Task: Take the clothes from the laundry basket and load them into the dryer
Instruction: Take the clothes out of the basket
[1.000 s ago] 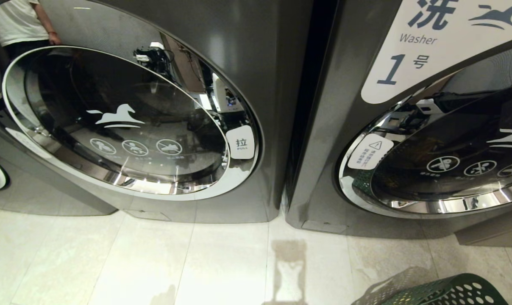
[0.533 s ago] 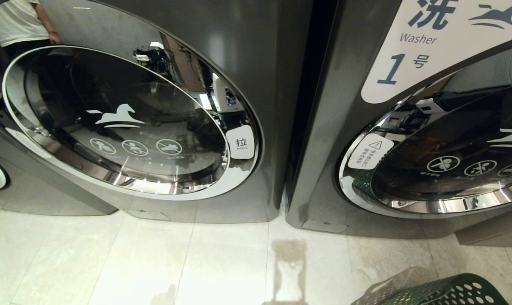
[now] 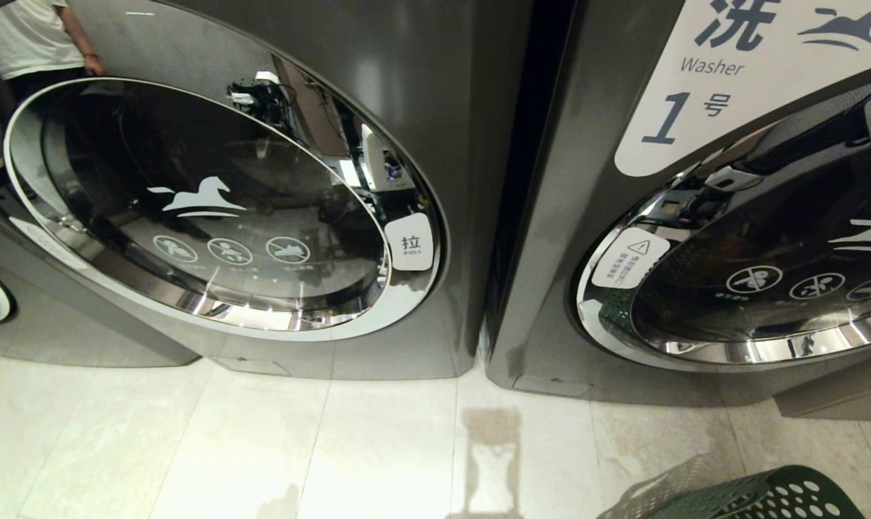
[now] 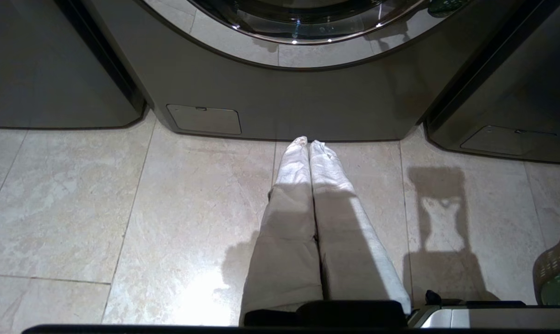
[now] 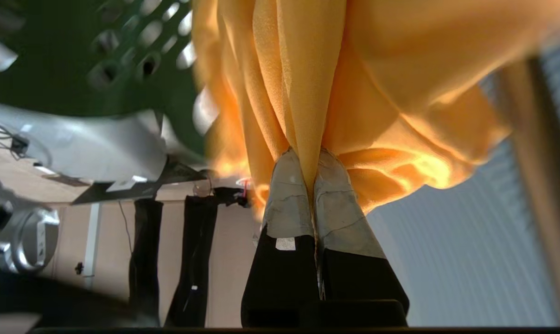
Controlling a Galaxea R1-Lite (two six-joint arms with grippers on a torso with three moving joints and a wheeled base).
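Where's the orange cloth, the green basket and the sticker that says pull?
orange cloth (image 5: 335, 69), right wrist view, on its hanging folds.
green laundry basket (image 3: 767, 497), head view, on its holed rim.
pull sticker (image 3: 411, 242), head view, on the white label's middle.

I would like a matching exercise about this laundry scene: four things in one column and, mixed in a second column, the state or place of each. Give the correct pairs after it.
Things:
1. right gripper
2. left gripper
3. laundry basket
4. left machine's door

States or places:
A. green, on the floor at the lower right of the head view
B. shut on the orange cloth
C. round glass, closed, with a white pull tab
D. shut and holding nothing, above the tiled floor

Pairs: 1-B, 2-D, 3-A, 4-C
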